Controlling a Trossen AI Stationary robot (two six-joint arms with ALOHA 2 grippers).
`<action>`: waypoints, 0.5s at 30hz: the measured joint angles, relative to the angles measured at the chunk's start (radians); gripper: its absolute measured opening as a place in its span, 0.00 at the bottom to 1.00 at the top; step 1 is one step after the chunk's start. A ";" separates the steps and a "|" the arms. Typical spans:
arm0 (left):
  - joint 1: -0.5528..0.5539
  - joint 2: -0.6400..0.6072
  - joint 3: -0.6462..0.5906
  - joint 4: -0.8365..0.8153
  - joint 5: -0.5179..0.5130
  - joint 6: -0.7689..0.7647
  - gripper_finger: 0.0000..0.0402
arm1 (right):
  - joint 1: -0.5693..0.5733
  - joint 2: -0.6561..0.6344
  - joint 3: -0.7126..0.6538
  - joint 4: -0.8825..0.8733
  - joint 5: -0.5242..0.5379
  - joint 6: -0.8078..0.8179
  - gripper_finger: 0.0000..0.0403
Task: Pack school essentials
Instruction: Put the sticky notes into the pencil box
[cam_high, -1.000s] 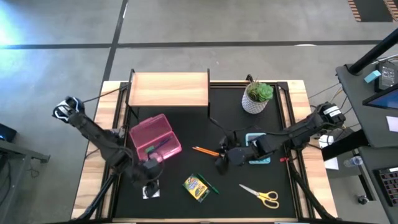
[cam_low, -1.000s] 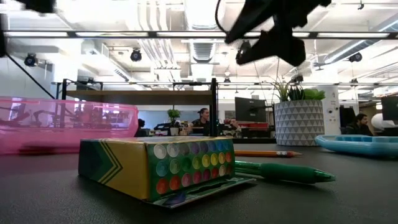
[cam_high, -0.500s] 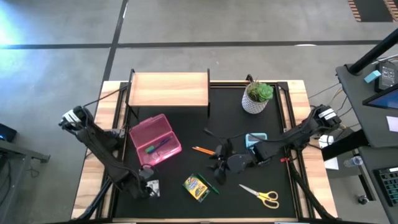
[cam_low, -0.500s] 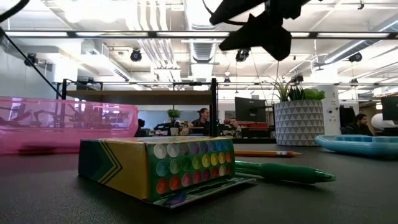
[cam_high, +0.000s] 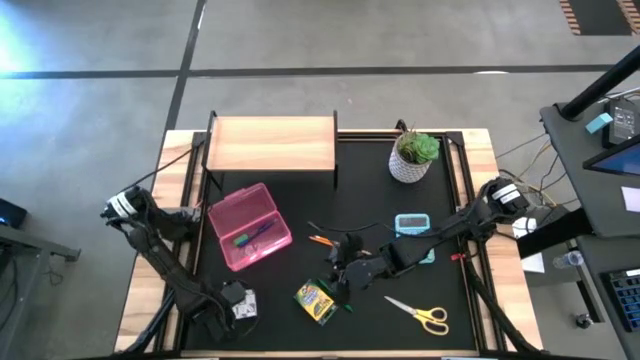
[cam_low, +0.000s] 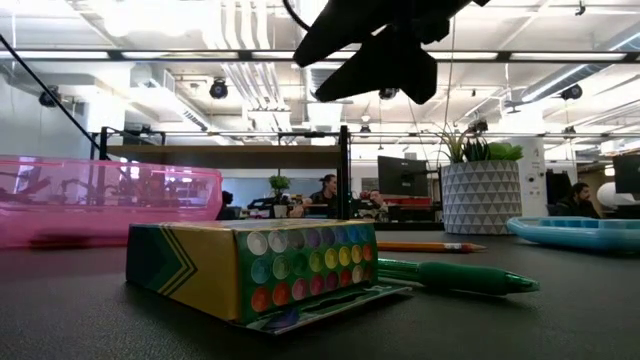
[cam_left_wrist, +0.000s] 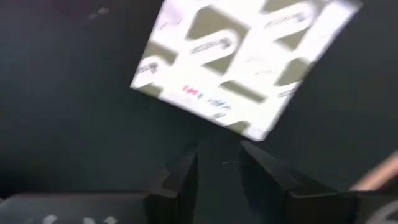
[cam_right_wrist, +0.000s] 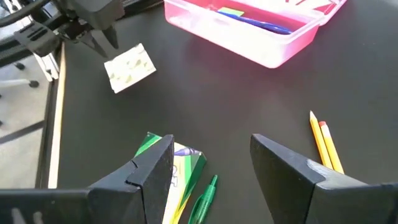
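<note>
Pink and see-through, the pencil case (cam_high: 249, 226) is sitting open on the surface (cam_high: 300, 205) toward its left side, already holding a green piece and a blue pen. The right end effector (cam_high: 340, 277) is hovering with its fingers spread wide over the crayon box (cam_high: 317, 301), which is lying near the front edge with the green pen (cam_right_wrist: 203, 200) just beside it and two orange pencils (cam_right_wrist: 326, 148) a little farther back. The yellow-handled scissors (cam_high: 420, 313) are waiting at the front right, well apart from the case.

The left end effector (cam_high: 236, 300) is sitting low at the front left, right at the small white patterned square (cam_high: 243, 305); its fingers are standing a little apart just short of the card's edge and are not pinching anything.

For the step in hand — judging by the spread fingers, a grasp on the crayon box or the pen — the right arm would do well to descend straight, centre its fingers across the box's narrow sides, and avoid nudging the pen against it.

Contact between the left fingers and the card is hard to make out. The low view is cutting off the right arm above the box, and the blue tray (cam_high: 413, 228) is partly covered by that arm.
</note>
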 joint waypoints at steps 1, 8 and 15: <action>-0.005 0.009 -0.002 -0.003 0.005 0.000 0.23 | 0.000 0.007 0.009 -0.006 0.000 -0.001 0.50; 0.010 0.055 0.004 0.001 0.011 0.001 0.22 | 0.000 0.024 0.043 -0.023 0.000 -0.005 0.50; 0.068 0.060 0.006 0.008 -0.047 0.017 0.22 | 0.000 0.021 0.048 -0.029 0.001 -0.005 0.50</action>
